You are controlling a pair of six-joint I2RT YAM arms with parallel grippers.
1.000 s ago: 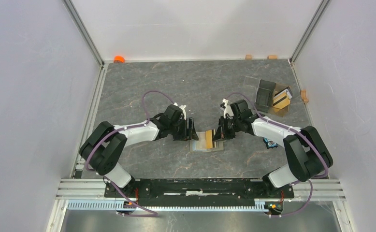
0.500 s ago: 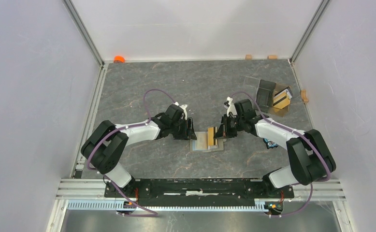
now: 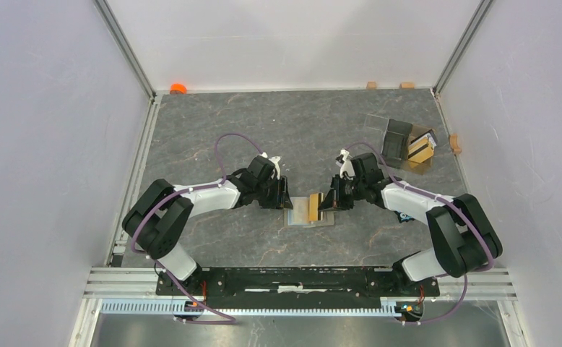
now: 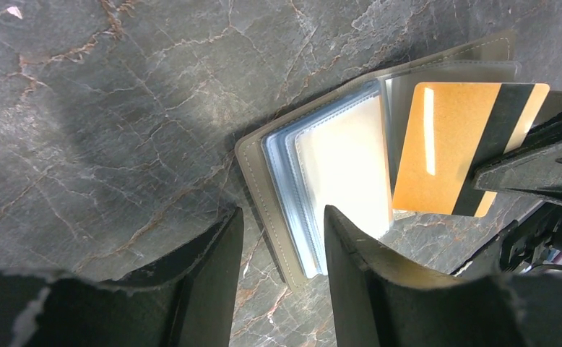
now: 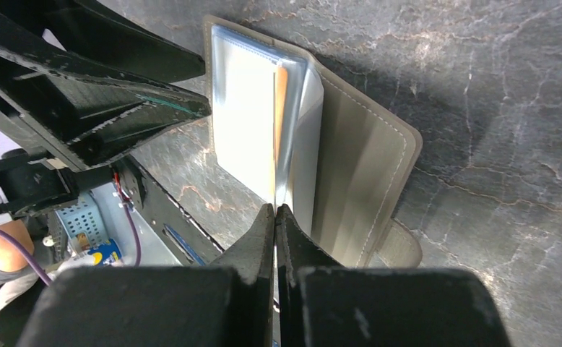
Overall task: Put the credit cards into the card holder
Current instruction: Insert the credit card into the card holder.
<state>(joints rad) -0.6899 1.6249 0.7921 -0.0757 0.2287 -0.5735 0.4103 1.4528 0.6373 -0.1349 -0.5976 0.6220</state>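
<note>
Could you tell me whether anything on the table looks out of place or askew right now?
Nothing looks damaged or spilled. The card holder lies open between the arms, and the right pincer holds one credit card over the sleeves. One stray: a small orange object sits in the far left corner.

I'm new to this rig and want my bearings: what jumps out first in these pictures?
A gold-orange credit card with a dark stripe, pinched in the right gripper, hangs over the open card holder at the centre of the table. The left gripper hovers, jaws apart, at the holder's other edge. A clear box holding tan cards sits far right.
</note>
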